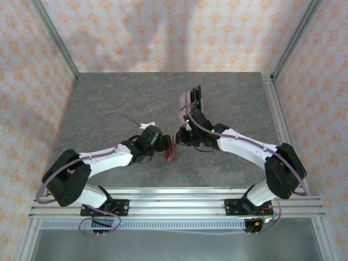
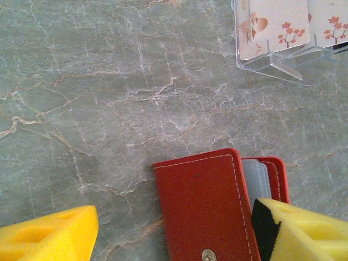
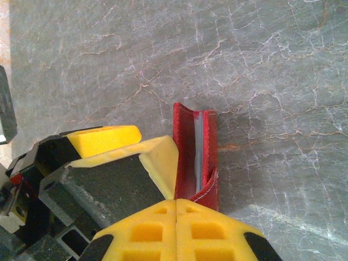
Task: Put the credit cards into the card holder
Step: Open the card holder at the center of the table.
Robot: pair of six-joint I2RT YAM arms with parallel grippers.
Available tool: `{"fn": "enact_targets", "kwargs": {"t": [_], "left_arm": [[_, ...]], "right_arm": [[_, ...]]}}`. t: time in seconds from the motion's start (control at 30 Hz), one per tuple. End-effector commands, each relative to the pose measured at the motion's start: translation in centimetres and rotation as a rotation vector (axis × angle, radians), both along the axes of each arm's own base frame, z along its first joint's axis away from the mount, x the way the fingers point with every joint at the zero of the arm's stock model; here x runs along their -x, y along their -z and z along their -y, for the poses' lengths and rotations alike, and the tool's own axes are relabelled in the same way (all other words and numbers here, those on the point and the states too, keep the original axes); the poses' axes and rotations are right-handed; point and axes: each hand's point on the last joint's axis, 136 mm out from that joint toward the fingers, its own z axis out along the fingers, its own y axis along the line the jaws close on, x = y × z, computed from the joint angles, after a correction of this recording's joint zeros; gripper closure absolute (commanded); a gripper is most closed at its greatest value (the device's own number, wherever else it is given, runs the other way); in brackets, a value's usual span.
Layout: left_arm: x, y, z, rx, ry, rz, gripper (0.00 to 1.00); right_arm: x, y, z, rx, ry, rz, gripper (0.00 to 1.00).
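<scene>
The red card holder (image 2: 198,209) stands upright, partly open, on the grey stone table, its greyish inside (image 2: 255,179) showing. My left gripper (image 2: 176,215) is open; its right finger (image 2: 296,231) sits in the holder's opening over the grey inside, and its left finger (image 2: 49,239) stands well clear of the red cover. From the right wrist, the card holder (image 3: 209,155) appears edge-on, slightly spread. My right gripper (image 3: 176,204) is shut, pads pressed together on the holder's edge, right at its near corner. The credit cards (image 2: 272,24) stand in a clear rack (image 2: 277,62).
From above, the card rack (image 1: 191,98) stands behind the two grippers (image 1: 163,144) (image 1: 181,136), which meet at the card holder (image 1: 172,151) mid-table. Metal frame rails (image 1: 274,117) border the right side, and patterned walls close in the back and sides.
</scene>
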Motion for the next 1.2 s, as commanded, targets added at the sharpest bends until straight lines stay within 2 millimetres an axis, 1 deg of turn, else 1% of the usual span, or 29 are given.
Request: {"fn": "enact_targets", "kwargs": {"t": [0.0, 0.27, 0.37, 0.6, 0.7, 0.8, 0.87, 1.0, 1.03, 1.17], "left_arm": [[0.5, 0.5, -1.5, -0.037, -0.049, 0.003, 0.25], [1.9, 0.8, -3.6, -0.076, -0.083, 0.008, 0.25], [2.4, 1.1, -4.4, -0.092, -0.092, 0.005, 0.26], [3.8, 2.7, -6.2, -0.142, -0.122, -0.026, 0.26], [4.6, 3.4, -7.2, -0.164, -0.141, -0.043, 0.26], [5.2, 3.9, -8.3, -0.198, -0.170, -0.062, 0.26], [5.5, 4.1, -8.9, -0.222, -0.184, -0.076, 0.26], [6.0, 4.6, -10.0, -0.273, -0.229, -0.106, 0.26], [6.1, 4.8, -10.3, -0.293, -0.235, -0.118, 0.26], [6.0, 5.6, -10.2, -0.333, -0.230, -0.155, 0.26]], "right_arm": [[0.0, 0.0, 0.8, 0.003, 0.028, 0.015, 1.00], [0.1, 2.4, 2.3, 0.034, 0.066, -0.010, 1.00], [0.2, 3.9, 2.8, 0.052, 0.078, -0.026, 1.00], [0.4, 8.2, 4.3, 0.113, 0.123, -0.069, 1.00], [0.4, 9.7, 5.1, 0.151, 0.138, -0.080, 0.93], [0.5, 10.8, 5.8, 0.182, 0.150, -0.091, 0.84], [0.6, 11.3, 6.1, 0.199, 0.158, -0.093, 0.83], [0.5, 12.0, 6.8, 0.231, 0.171, -0.098, 0.83], [0.4, 12.0, 6.9, 0.235, 0.174, -0.096, 0.84], [0.3, 12.3, 7.2, 0.248, 0.176, -0.100, 1.00]]}}
